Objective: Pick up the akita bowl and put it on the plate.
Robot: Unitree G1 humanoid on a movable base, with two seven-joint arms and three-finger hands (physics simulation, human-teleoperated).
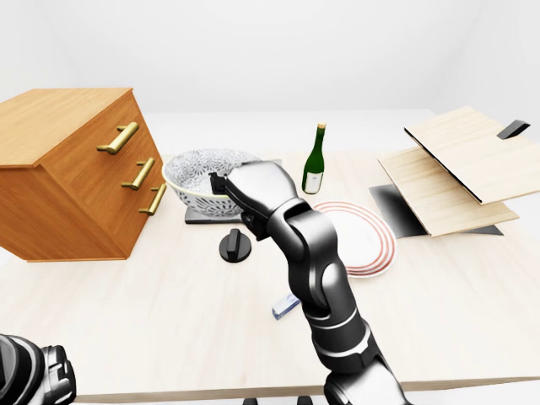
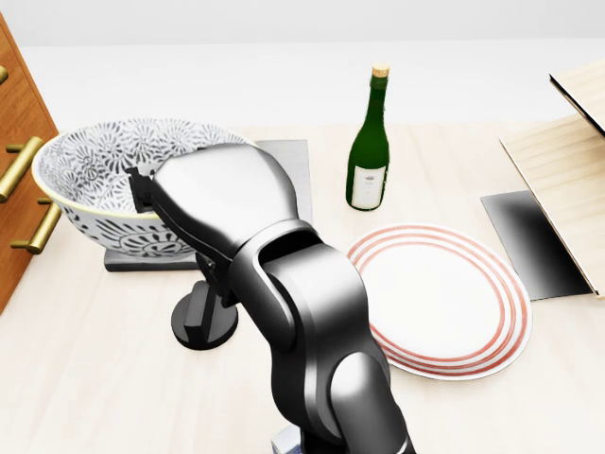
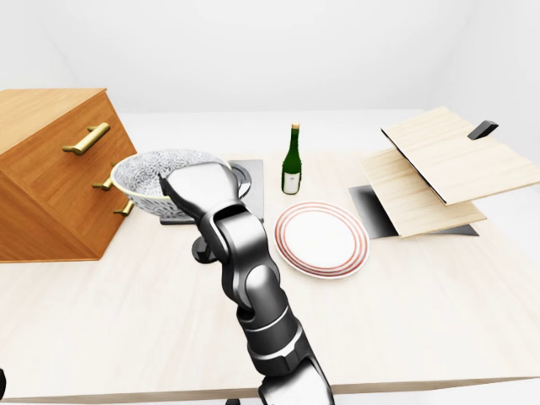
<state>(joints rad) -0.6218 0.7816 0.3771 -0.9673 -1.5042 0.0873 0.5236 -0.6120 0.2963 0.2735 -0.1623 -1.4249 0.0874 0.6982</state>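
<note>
one robot hand, the right [image 2: 203, 203], is at the bowl's [image 2: 90, 175] near rim w/ fingers hidden behind the palm, so we can't tell if it's clenched or released. the bowl sits on a dark slab [image 2: 284, 161] at head-view left, beside the drawers [image 1: 76, 173]; the plate [image 2: 444, 298] lies to its right, apart. we'd get fingers over the rim, grip firm, lift straight up, then swing right, keeping clear of the bottle [image 2: 370, 142] & the black knob [image 2: 203, 317]. left robot hand seen at the left-eye view's bottom-left corner.
</note>
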